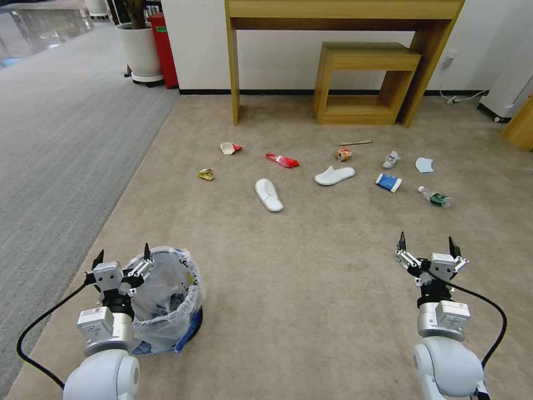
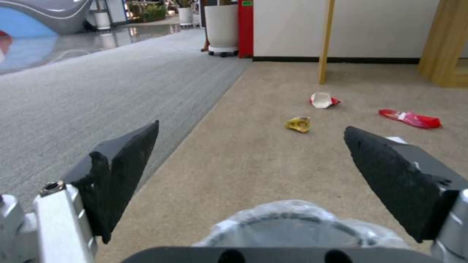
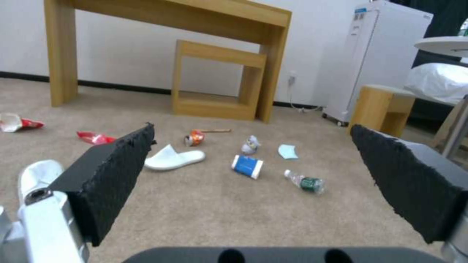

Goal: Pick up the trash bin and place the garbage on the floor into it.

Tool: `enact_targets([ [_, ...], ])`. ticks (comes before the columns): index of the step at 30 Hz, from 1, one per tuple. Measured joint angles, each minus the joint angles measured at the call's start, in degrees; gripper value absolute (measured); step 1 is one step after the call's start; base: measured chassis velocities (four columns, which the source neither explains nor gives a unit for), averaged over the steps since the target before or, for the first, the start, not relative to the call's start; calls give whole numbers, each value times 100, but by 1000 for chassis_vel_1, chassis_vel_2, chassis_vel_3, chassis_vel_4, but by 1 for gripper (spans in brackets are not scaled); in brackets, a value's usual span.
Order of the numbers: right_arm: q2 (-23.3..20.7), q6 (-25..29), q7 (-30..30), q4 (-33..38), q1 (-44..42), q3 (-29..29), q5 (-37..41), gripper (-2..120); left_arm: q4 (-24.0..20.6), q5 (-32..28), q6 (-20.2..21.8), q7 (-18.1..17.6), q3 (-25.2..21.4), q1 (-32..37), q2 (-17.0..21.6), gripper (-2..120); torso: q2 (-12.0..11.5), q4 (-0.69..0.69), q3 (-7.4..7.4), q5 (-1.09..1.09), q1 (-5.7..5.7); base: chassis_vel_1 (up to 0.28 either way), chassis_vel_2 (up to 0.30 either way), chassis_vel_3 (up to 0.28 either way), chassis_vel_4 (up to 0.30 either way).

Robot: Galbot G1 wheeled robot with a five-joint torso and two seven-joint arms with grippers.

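No lettering can be read — labels and print are too small or blurred.

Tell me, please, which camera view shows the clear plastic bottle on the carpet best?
The right wrist view: the clear bottle lies near and unblocked between the open right tool fingers, its green label plain. The head view shows the bottle smaller, far right among the litter. In the left wrist view I cannot find it.

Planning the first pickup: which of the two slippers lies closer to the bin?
The white slipper on the left; the other slipper lies farther from the trash bin.
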Motion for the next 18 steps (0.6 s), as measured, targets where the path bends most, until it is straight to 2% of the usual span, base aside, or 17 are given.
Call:
enact_targets([
  [18, 12, 119, 1, -110, 31, 1, -21, 100, 83, 14, -1, 0, 5, -28, -5, 100, 0, 0, 0, -1, 0, 134, 135, -134, -135],
])
